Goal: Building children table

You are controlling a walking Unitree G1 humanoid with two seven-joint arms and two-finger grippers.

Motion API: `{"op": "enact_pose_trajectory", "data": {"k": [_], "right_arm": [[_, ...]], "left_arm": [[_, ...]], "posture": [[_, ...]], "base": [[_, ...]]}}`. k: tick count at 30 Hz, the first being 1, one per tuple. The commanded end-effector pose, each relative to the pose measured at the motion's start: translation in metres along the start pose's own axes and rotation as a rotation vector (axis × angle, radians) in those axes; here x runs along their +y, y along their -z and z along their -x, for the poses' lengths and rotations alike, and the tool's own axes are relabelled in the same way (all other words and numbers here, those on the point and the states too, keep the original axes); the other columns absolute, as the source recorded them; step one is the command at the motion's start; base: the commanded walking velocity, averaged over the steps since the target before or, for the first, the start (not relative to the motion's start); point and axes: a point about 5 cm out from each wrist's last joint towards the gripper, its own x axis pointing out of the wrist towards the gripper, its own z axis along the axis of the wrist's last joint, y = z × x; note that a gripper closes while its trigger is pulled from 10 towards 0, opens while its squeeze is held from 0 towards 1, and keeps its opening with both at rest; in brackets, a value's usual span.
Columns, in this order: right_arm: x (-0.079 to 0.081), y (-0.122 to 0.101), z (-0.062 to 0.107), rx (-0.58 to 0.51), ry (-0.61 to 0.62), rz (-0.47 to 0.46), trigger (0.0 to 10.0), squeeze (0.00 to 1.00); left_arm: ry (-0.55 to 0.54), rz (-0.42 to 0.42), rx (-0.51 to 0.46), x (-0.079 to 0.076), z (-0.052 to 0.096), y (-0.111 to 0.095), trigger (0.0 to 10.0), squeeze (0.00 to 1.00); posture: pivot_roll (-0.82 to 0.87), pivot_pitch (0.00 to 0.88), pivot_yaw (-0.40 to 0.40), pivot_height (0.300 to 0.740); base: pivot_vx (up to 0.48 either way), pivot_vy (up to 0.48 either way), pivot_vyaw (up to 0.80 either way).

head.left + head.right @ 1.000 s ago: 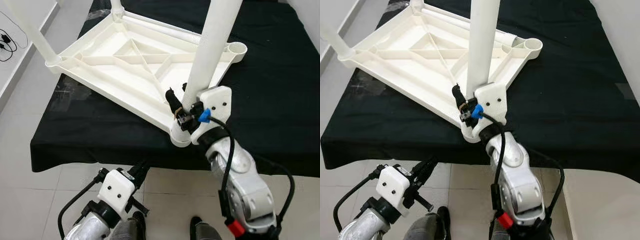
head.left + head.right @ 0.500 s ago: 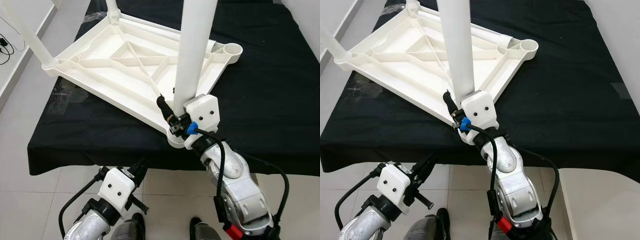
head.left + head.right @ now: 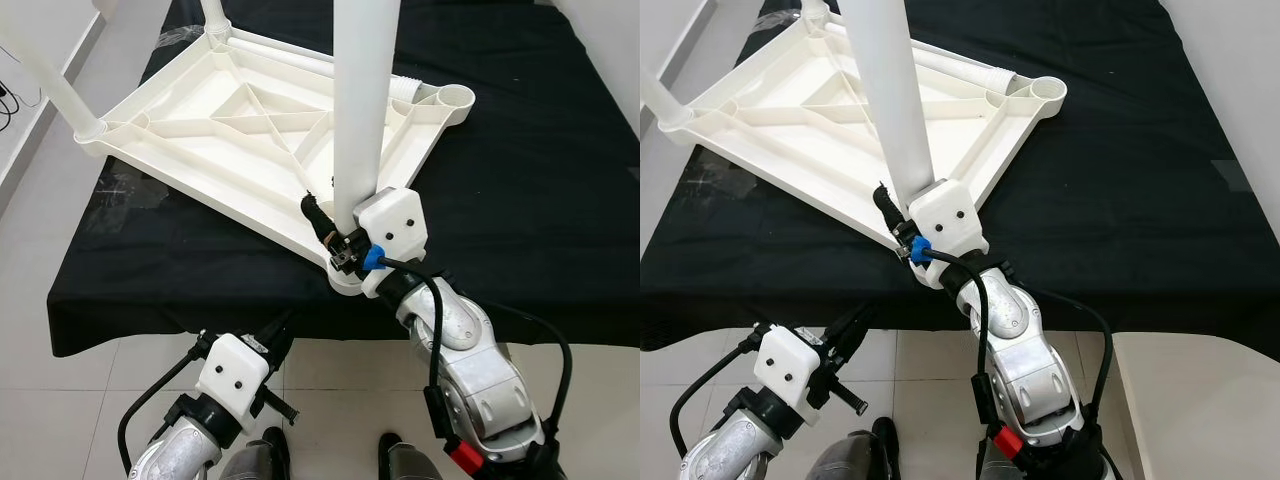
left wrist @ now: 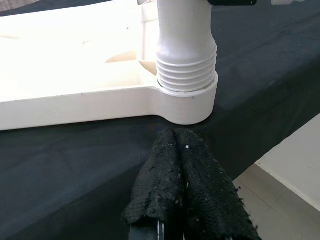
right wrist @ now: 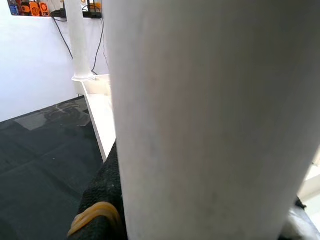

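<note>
- An upturned white plastic children's tabletop [image 3: 250, 120] lies underside up on a black cloth [image 3: 520, 170] over a table, its ribbed frame facing the camera.
- The near corner socket [image 4: 187, 102] of the tabletop sits at the cloth's front edge; a white table leg [image 3: 362, 95] stands upright in it, its threaded end [image 4: 186, 75] seated in the socket ring.
- The right gripper [image 3: 335, 225] is clamped around this leg just above the socket, a black finger [image 3: 318, 215] visible on the tabletop side.
- Two other legs stand in the tabletop's far corners: one [image 3: 50, 75] at the left, one [image 3: 215, 18] further back.
- The fourth corner socket [image 3: 452, 98], right of the gripped leg, holds no leg.
- The left gripper [image 4: 182, 185] hangs below the cloth's front edge, its padded fingers pressed together holding nothing, pointing at the near socket.
</note>
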Motion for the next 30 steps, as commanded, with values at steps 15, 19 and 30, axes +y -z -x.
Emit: {"op": "enact_pose_trajectory", "data": {"k": [15, 19, 30], "right_arm": [[-0.017, 0.029, -0.006, 0.154, -0.032, -0.157, 10.0, 0.00], [-0.032, 0.024, -0.012, 0.122, -0.039, -0.153, 0.0, 0.00], [-0.040, 0.021, -0.019, 0.124, -0.039, -0.139, 0.0, 0.00]], "left_arm": [[-0.003, 0.003, 0.026, -0.001, 0.003, 0.006, 10.0, 0.00], [-0.005, 0.003, 0.025, -0.001, 0.003, 0.006, 10.0, 0.00], [-0.012, 0.002, 0.033, 0.000, 0.004, 0.007, 10.0, 0.00]], "posture": [[0.02, 0.349, 0.045, 0.740], [0.02, 0.348, 0.042, 0.740], [0.03, 0.334, 0.039, 0.740]], "base": [[0.000, 0.000, 0.00], [0.000, 0.000, 0.00], [0.000, 0.000, 0.00]]}}
